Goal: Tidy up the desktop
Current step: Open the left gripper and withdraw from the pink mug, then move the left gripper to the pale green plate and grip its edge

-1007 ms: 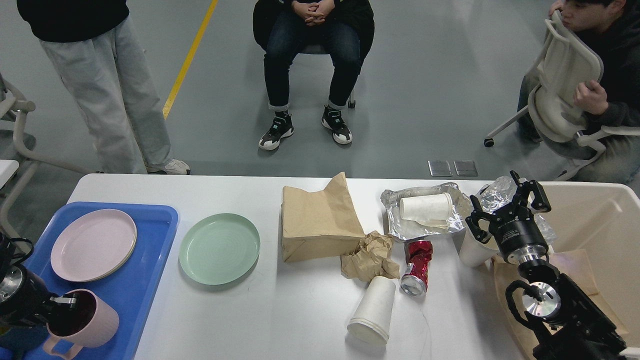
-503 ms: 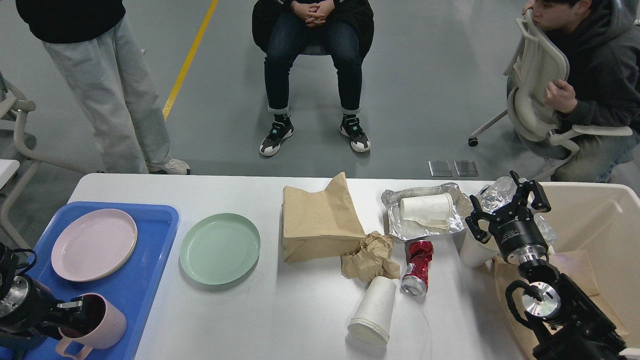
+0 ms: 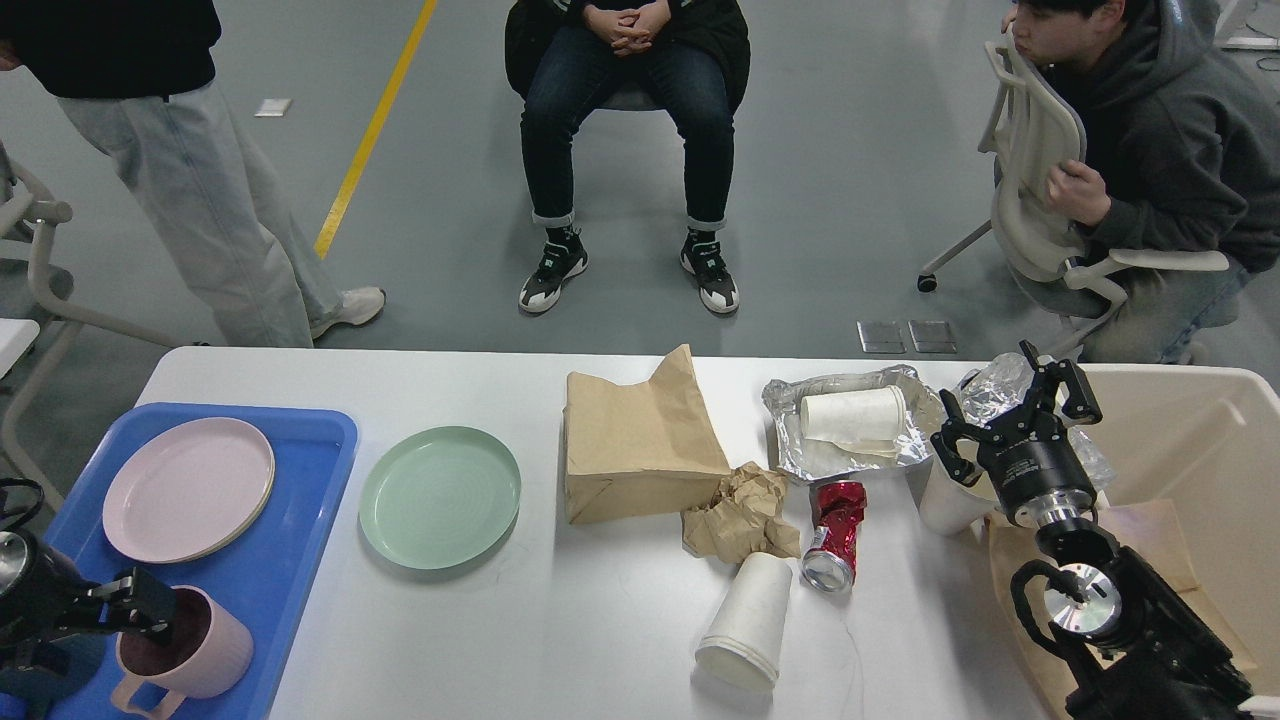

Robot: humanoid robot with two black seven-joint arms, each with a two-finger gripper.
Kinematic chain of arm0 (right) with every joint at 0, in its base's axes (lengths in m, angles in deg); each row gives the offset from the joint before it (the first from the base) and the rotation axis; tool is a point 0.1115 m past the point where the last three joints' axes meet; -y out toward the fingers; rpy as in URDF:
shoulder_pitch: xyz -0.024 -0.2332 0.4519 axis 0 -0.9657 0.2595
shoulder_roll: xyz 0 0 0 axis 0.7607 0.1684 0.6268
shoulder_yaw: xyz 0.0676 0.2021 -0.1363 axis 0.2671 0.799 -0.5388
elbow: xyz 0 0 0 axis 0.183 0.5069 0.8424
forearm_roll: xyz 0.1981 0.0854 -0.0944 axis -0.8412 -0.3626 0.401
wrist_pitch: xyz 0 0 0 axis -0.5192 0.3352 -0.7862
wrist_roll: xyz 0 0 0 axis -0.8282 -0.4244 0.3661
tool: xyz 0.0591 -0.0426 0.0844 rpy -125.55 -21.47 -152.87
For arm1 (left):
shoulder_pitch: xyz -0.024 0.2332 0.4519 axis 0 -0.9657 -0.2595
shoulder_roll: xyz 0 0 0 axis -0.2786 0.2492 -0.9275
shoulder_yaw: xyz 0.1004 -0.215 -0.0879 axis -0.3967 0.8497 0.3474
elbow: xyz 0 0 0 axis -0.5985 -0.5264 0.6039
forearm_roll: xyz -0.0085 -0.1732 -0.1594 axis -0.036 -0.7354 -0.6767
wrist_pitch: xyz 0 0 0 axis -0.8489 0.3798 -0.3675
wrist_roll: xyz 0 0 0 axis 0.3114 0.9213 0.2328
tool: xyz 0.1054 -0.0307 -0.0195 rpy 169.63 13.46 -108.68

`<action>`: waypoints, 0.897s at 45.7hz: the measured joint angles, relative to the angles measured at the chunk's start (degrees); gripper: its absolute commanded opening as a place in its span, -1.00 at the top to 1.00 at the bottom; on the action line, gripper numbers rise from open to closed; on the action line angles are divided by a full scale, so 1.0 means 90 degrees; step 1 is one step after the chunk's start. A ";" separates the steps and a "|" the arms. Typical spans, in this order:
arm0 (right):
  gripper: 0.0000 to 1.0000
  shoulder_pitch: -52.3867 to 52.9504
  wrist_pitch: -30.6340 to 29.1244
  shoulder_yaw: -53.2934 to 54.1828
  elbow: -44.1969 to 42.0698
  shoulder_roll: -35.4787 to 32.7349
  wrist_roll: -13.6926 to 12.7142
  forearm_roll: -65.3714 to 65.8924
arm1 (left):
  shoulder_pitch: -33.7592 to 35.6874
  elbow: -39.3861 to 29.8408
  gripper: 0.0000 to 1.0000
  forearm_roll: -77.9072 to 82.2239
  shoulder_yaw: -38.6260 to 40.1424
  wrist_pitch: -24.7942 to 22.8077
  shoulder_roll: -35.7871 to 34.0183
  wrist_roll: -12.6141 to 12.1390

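The white desktop (image 3: pixel 560 640) holds a green plate (image 3: pixel 440 496), a brown paper bag (image 3: pixel 636 440), crumpled brown paper (image 3: pixel 742 512), a crushed red can (image 3: pixel 834 532), a fallen white paper cup (image 3: pixel 748 620) and a foil tray (image 3: pixel 800 455) with a second paper cup (image 3: pixel 852 414) lying in it. My right gripper (image 3: pixel 1010 415) hangs open and empty over a white cup (image 3: pixel 942 502) and crumpled clear wrap (image 3: pixel 992 388). My left gripper (image 3: pixel 143 605) sits at the rim of a pink mug (image 3: pixel 195 655); its grip is unclear.
The blue tray (image 3: pixel 290 540) at the left carries a pink plate (image 3: pixel 187 488) and the mug. A beige bin (image 3: pixel 1200 450) with brown paper inside stands at the right. Three people and a chair are beyond the table's far edge.
The left arm has barely moved, and its grip is still unclear; the pink mug is still on the blue tray. The right arm has not moved. The people behind have shifted.
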 measured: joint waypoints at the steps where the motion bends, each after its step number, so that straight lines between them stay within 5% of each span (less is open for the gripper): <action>1: -1.00 0.0000 0.0000 0.0000 0.0000 0.0000 0.0000 0.0000 | 0.0129 -0.0060 -0.87 -0.0101 -0.0129 -0.0059 0.0005 0.0004; 12: -1.00 0.0000 0.0000 0.0000 0.0000 0.0000 0.0000 0.0003 | 0.2320 -0.1078 -0.87 -0.1155 -0.1744 -0.0310 0.0369 -0.0015; 20: -1.00 0.0000 0.0000 0.0000 0.0000 -0.0001 0.0000 -0.0001 | 0.4211 -0.2099 -0.87 -0.2354 -0.2643 -0.0412 0.1796 -0.0039; 30: -1.00 0.0000 0.0000 0.0000 0.0000 -0.0001 0.0000 -0.0002 | 0.6002 -0.3119 -0.86 -0.3685 -0.2541 -0.0921 0.3499 -0.0055; 41: -1.00 0.0000 0.0000 0.0000 0.0000 -0.0001 0.0000 0.0001 | 0.7062 -0.3749 -0.85 -0.4430 -0.2286 -0.1289 0.3896 -0.0059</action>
